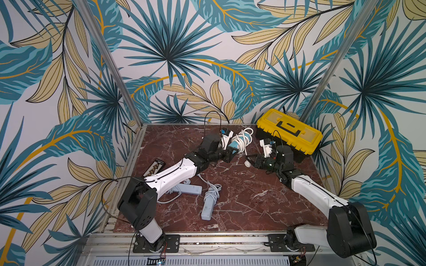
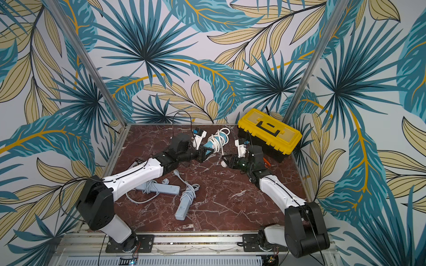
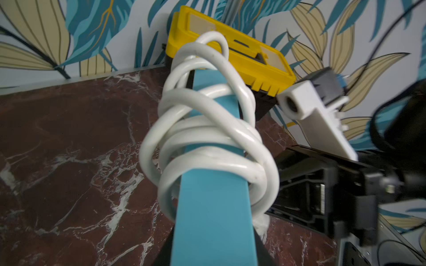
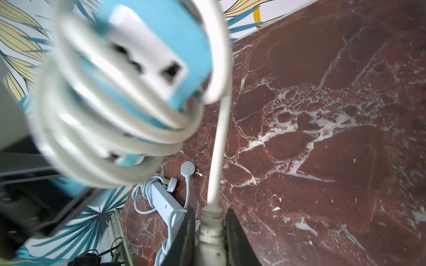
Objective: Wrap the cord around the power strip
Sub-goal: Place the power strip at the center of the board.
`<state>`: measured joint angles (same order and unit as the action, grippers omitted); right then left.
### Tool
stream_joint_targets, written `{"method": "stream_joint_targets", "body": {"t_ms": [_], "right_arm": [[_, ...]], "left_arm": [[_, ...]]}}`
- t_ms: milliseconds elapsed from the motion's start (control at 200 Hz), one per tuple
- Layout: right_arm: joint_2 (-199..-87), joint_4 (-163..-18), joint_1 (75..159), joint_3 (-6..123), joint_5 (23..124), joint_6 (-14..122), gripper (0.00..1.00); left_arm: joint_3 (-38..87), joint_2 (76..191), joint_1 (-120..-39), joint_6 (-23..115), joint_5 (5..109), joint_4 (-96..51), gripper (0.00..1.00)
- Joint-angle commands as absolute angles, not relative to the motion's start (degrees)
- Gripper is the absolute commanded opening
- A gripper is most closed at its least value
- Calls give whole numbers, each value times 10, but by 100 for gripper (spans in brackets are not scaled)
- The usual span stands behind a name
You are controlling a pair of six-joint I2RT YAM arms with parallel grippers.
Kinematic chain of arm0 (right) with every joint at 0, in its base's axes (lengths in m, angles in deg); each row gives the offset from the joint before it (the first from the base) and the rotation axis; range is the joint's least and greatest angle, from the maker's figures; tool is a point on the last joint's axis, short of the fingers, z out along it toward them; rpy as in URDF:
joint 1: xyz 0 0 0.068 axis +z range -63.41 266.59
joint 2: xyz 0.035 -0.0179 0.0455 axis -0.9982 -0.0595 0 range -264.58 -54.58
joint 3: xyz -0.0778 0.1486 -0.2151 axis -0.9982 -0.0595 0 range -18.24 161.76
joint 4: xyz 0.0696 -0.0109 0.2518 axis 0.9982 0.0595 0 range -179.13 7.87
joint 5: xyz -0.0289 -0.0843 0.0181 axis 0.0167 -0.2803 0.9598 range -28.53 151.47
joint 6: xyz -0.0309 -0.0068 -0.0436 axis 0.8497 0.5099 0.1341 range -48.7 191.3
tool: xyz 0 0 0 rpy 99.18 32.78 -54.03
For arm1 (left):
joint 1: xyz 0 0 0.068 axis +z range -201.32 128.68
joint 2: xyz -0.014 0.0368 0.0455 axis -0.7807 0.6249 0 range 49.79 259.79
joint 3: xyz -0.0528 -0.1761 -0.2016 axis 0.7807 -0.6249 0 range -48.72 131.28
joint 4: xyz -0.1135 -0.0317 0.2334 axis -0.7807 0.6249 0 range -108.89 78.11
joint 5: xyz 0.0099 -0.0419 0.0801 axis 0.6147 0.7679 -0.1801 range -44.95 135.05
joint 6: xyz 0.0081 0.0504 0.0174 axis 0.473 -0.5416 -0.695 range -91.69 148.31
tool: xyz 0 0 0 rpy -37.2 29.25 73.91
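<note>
Blue power strip fills my left wrist view, sticking straight out of my left tool. That tool is clamped tight on the strip's near end and holds it tilted up off the surface. White cord is looped loosely around the strip several times, just beyond that tool's tips. One free length runs from the coils down to my right tool, where the plug sits between its dark fingers. Those jaws stand narrow on either side of the plug with a sliver of gap showing; whether they pinch it I cannot tell. Behind my right tool sits a yellow toolbox. Two pale strips lie well nearer my bases than my left tool.
</note>
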<state>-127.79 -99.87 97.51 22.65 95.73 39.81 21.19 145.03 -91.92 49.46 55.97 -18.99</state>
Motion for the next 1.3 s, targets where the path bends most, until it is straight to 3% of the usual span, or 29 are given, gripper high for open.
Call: {"method": "stream_joint_targets", "body": {"t_ms": [0, 215, 436, 566, 696, 781, 1171, 1297], "right_arm": [[-1256, -979, 978, 207, 960, 338, 21], [-1251, -968, 978, 182, 905, 309, 8], [-1293, -895, 979, 189, 820, 282, 6], [-1333, -865, 978, 210, 799, 269, 21], [-1349, -834, 987, 234, 764, 264, 50], [-1361, -809, 998, 259, 731, 269, 62], [-1553, -717, 1064, 418, 635, 296, 66], [-1573, -715, 1073, 421, 612, 337, 63]], "left_arm": [[189, 1478, -957, 576, 423, -250, 0], [160, 1564, -1016, 647, 358, -271, 0], [144, 1614, -1046, 688, 335, -282, 0], [141, 1638, -1060, 719, 345, -282, 0], [134, 1646, -1068, 738, 345, -282, 0], [132, 1648, -1070, 743, 348, -282, 0], [126, 1626, -1078, 732, 344, -282, 18], [114, 1600, -1078, 716, 341, -282, 36]]}}
